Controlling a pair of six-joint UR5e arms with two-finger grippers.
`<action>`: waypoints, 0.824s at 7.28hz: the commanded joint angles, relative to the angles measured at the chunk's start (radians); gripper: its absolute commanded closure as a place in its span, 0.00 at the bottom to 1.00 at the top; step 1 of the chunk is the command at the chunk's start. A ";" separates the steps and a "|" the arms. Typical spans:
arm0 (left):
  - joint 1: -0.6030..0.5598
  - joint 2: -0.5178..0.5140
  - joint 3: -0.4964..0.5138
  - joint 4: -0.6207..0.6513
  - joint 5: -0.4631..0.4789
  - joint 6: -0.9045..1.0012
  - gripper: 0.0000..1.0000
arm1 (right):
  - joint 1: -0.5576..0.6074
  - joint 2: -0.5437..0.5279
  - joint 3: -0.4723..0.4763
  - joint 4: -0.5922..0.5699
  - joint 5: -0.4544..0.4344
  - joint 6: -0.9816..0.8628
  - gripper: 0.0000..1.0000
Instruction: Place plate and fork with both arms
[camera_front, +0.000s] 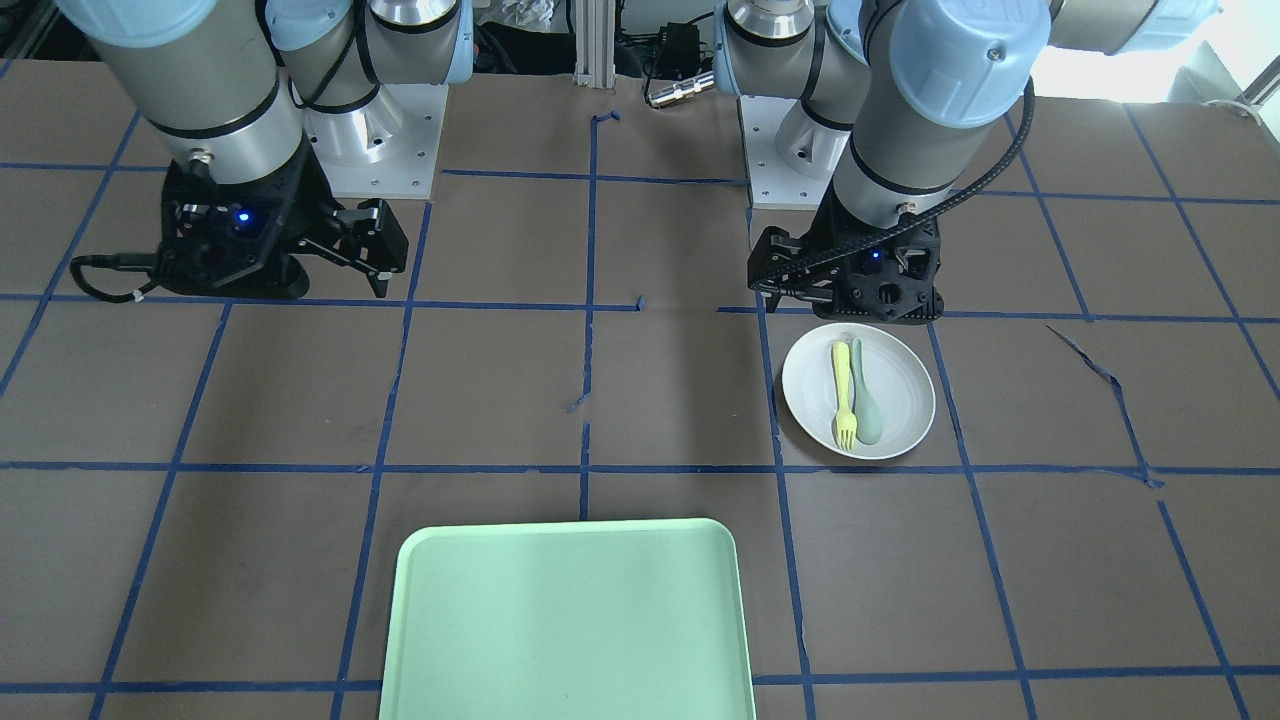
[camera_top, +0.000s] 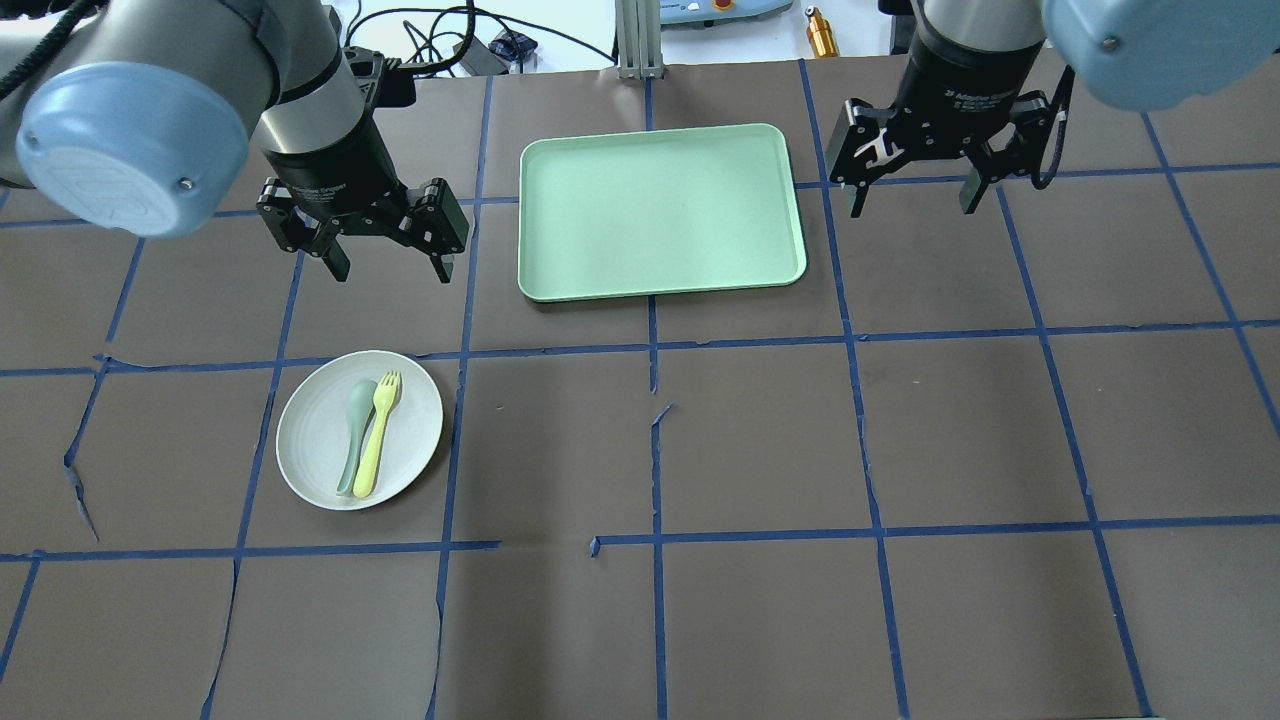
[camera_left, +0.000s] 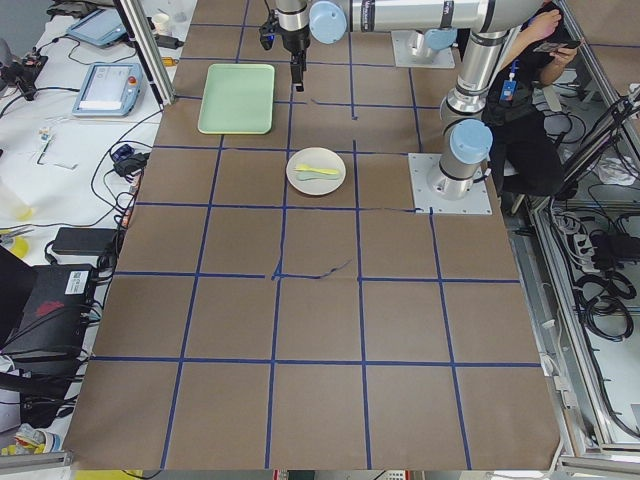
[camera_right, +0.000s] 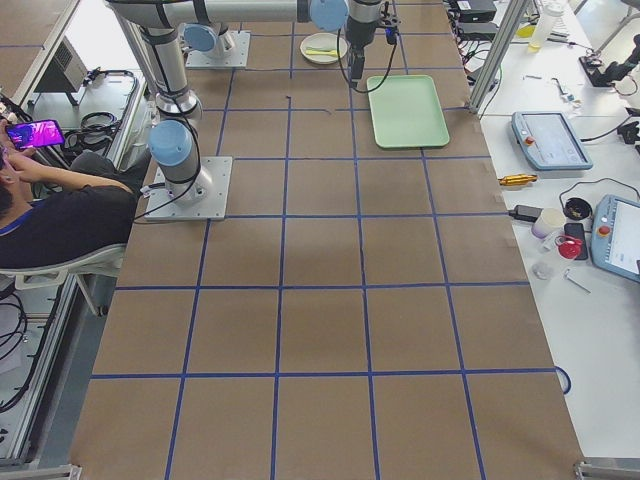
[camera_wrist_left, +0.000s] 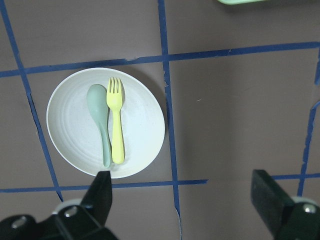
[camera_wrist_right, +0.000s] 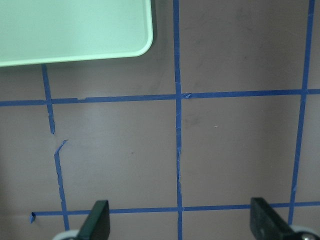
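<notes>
The off-white plate (camera_top: 315, 435) lies on the table on my left side, also in the front view (camera_front: 900, 385) and the left wrist view (camera_wrist_left: 142, 125). The pale-yellow fork (camera_top: 378, 430) lies on it beside a grey-green spoon (camera_top: 355, 430); both show in the front view, fork (camera_front: 843, 395) and spoon (camera_front: 864, 395), and the fork in the left wrist view (camera_wrist_left: 116, 125). My left gripper (camera_top: 390, 268) hangs open and empty above the table just beyond the plate. My right gripper (camera_top: 913, 200) is open and empty to the right of the tray.
The mint-green tray (camera_top: 660, 210) lies empty at the far middle of the table, between the two grippers; it shows in the front view (camera_front: 570, 620) too. Blue tape lines grid the brown table. A person sits by the robot's base in the side views.
</notes>
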 joint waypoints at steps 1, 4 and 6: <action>-0.001 0.036 0.002 -0.029 0.004 -0.005 0.00 | -0.025 -0.002 0.017 -0.021 0.043 0.009 0.00; -0.007 0.037 -0.012 -0.063 -0.006 -0.008 0.00 | 0.002 -0.004 0.050 -0.044 0.046 0.044 0.00; 0.008 -0.014 -0.015 -0.005 0.045 0.021 0.00 | 0.011 0.002 0.057 -0.046 0.038 0.025 0.00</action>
